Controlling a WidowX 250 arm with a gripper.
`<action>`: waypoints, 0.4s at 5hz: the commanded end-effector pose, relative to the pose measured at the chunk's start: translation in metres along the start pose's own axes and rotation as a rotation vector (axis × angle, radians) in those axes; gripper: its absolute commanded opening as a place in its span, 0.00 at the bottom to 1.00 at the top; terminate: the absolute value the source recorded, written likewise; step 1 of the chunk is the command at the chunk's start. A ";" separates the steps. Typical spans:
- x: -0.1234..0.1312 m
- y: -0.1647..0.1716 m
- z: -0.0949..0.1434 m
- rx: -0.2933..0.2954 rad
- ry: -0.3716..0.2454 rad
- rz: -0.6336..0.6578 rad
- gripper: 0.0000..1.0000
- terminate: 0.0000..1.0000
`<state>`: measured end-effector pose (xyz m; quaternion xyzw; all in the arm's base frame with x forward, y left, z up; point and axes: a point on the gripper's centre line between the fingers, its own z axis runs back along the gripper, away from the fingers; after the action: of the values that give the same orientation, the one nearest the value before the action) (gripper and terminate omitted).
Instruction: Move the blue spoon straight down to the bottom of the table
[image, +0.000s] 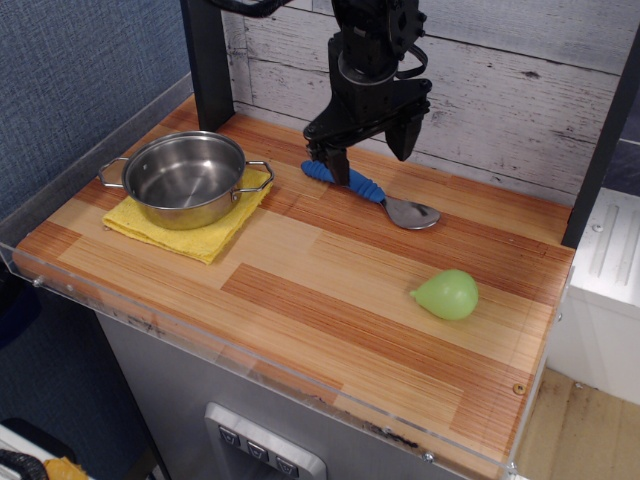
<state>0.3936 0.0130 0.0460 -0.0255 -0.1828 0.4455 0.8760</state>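
Note:
The blue spoon (358, 186) lies on the table (300, 300) near the back wall, its ribbed blue handle to the left and its metal bowl (411, 212) to the right. My gripper (366, 156) hangs open just above the handle. One finger (335, 160) stands in front of the handle's left part, the other finger (399, 138) behind the spoon toward the wall. The fingers straddle the handle and hold nothing.
A steel pot (187, 178) sits on a yellow cloth (190, 233) at the left. A green pear-shaped object (447, 294) lies at the right. A black post (208, 62) stands at the back left. A clear acrylic rim (250, 365) runs along the front edge.

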 end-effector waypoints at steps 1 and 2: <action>0.030 0.013 0.009 0.018 0.000 0.208 1.00 0.00; 0.029 0.012 -0.001 0.041 0.046 0.230 1.00 0.00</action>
<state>0.3913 0.0358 0.0298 -0.0289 -0.1244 0.5484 0.8264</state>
